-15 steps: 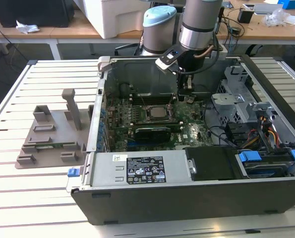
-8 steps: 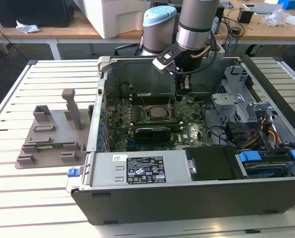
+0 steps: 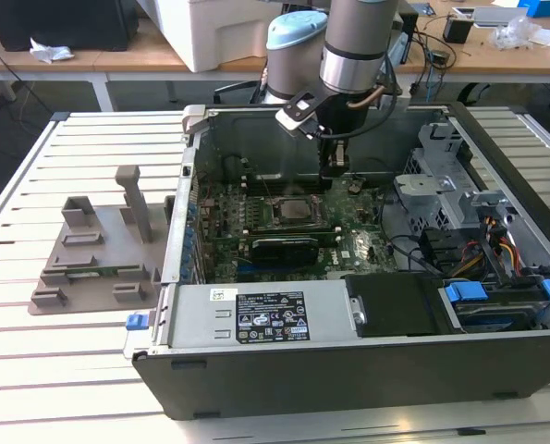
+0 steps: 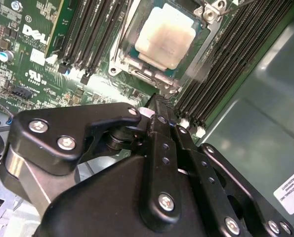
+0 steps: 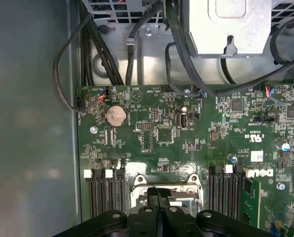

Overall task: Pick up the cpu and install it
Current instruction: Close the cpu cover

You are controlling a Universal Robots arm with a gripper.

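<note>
As the claw [image 3: 335,169] is held low inside the open pc case [image 3: 348,379], its two fingers [image 5: 153,197] are seen pressed together in both wrist views, w/ nothing gripped between them. The cpu [image 4: 164,33] is found just ahead of the claw's tip in the second wrist view. It is a pale square chip lying flat in the socket [image 4: 147,78] on the green board [image 5: 186,128]. The cpu & the claw are near each other but not touching. In the exterior view the socket is seen just below & beside the claw. The grey tray [image 3: 99,259] is seen far off from the claw, outside the case, on the table [image 3: 34,185]. So the pick-up part is judged done, & the chip looks set in its spot. Whether the socket's metal frame is locked down cannot be told, so that part may be left to do.
</note>
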